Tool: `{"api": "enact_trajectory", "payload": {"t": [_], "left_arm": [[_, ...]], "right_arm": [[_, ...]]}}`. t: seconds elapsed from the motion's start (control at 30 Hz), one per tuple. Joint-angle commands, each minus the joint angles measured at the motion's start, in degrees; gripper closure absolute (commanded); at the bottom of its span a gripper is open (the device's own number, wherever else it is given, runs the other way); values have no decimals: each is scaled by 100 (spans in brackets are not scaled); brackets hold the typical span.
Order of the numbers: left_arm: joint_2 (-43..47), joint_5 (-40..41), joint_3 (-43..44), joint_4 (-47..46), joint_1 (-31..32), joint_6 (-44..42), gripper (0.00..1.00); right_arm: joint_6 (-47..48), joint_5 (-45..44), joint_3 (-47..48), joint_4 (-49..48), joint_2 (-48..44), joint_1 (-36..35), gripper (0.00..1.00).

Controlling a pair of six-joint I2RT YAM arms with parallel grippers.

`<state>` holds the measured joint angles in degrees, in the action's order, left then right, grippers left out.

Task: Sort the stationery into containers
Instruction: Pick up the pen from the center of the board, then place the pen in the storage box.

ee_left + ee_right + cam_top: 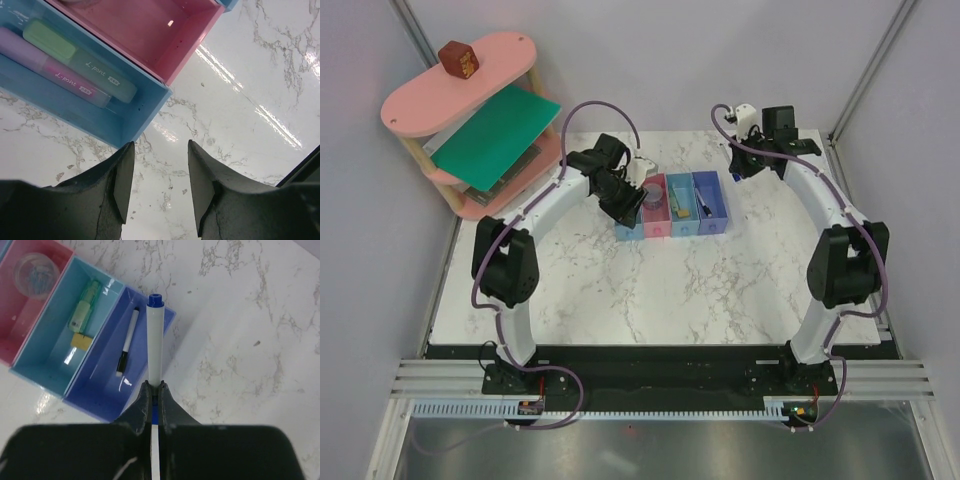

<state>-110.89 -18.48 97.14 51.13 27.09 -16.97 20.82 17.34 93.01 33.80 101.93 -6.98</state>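
Right gripper (pixel 154 390) pinches a blue-tipped pen (pixel 154 335).
Left gripper (pixel 161 175) is apart; the light blue bin (pixel 144 119) sits at its eleven o'clock.

From above, the left gripper (pixel 630 212) hides most of the light blue bin (pixel 624 234) just left of the pink bin (pixel 657 226). The left wrist view cuts the pink bin at its top edge and the purple-pink marker (pixel 55 70) beside it at its left edge. In the right wrist view the clear round item (pixel 34 271) inside the pink bin is blurred, and the lower end of the pen (pixel 155 335) right of it shows between the fingers of the right gripper (pixel 154 388).
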Motion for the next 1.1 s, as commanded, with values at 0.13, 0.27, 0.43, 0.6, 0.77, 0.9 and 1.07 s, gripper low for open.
{"api": "enact_trajectory", "payload": {"t": [0.13, 0.27, 0.43, 0.6, 0.77, 0.9, 1.07], "left_arm": [[753, 230, -247, 186, 182, -324, 46], [718, 634, -450, 186, 297, -535, 46], [622, 846, -723, 107, 297, -606, 47], [569, 1162, -1170, -243, 314, -667, 47], [516, 1347, -1347, -385, 323, -649, 47], [463, 1391, -1373, -473, 332, -649, 47], [393, 1444, -1356, -578, 332, -606, 47]], "right_arm": [[-904, 419, 517, -699, 1223, -224, 100], [-939, 437, 420, -893, 1391, -330, 100], [-1053, 401, 358, -1121, 1505, -374, 100], [-984, 349, 200, -1174, 1593, -409, 100], [-817, 296, -213, -1244, 1488, -453, 88], [-737, 261, -520, -1297, 1321, -453, 83], [-702, 234, -758, -1315, 1172, -462, 83]]}}
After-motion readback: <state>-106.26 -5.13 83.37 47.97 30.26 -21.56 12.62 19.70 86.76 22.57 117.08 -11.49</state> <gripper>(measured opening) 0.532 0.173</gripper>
